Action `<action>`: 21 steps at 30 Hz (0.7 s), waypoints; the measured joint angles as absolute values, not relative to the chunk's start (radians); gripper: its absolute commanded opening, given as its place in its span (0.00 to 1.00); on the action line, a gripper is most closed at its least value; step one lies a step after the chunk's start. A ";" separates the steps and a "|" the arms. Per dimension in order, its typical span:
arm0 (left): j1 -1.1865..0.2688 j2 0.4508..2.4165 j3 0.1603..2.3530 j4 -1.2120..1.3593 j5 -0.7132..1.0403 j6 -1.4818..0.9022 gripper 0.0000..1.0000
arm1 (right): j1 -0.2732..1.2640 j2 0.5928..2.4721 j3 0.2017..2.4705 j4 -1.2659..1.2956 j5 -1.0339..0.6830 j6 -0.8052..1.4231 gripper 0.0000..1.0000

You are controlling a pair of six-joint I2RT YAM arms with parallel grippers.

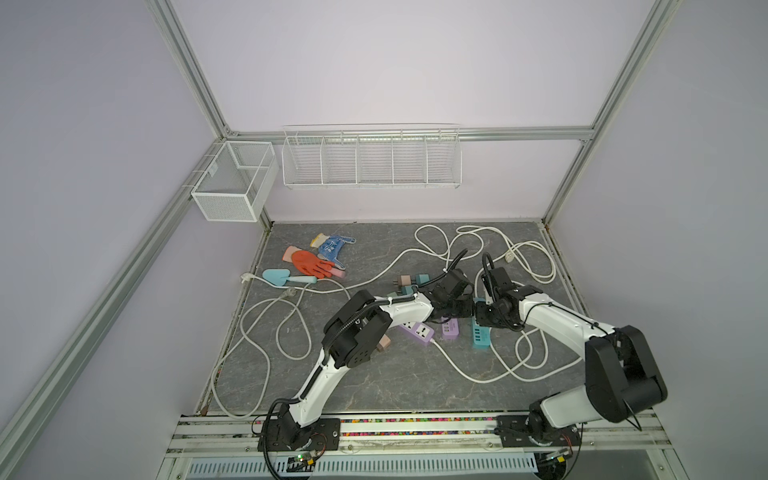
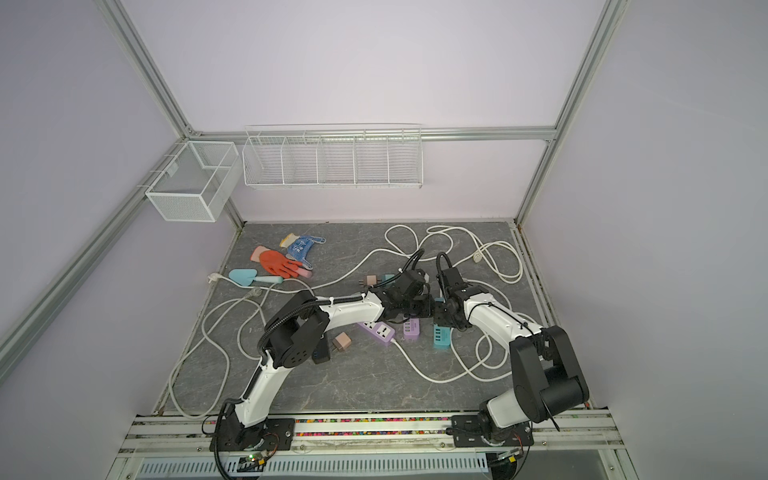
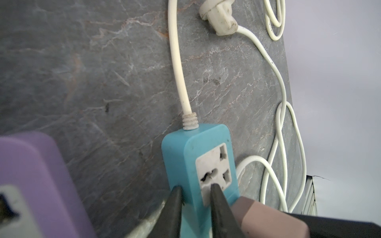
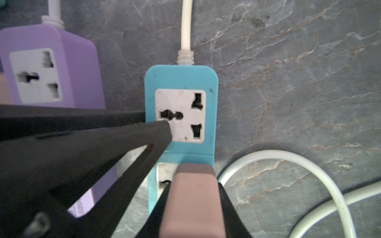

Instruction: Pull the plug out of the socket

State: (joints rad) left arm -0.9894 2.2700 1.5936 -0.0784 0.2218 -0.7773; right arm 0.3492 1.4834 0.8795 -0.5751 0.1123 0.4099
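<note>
Right gripper [image 4: 193, 186] clamped narrow on the dusty-pink blocky plug [image 4: 194, 204], one finger per side. Plug sits on the second socket from the cord end of the teal plastic power strip [image 4: 181, 79], body pointing straight out of the socket face; prongs hidden. Left gripper [image 3: 195, 192] pinches the strip's edge beside the first socket. Strip lies flat on the grey marbled tabletop [image 4: 288, 82], sockets up, white cord [image 4: 186, 24] exiting along its long axis.
</note>
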 measured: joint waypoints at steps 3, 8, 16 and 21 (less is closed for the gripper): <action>-0.991 2.269 1.598 -0.088 0.216 -0.777 0.21 | 0.350 1.483 0.891 -0.586 0.110 0.410 0.21; -0.994 2.269 1.607 -0.105 0.205 -0.777 0.22 | 0.350 1.483 0.893 -0.591 0.116 0.406 0.21; -0.995 2.270 1.613 -0.113 0.203 -0.777 0.22 | 0.347 1.458 0.898 -0.603 0.108 0.392 0.20; -0.995 2.270 1.613 -0.113 0.202 -0.777 0.22 | 0.347 1.456 0.898 -0.605 0.112 0.392 0.19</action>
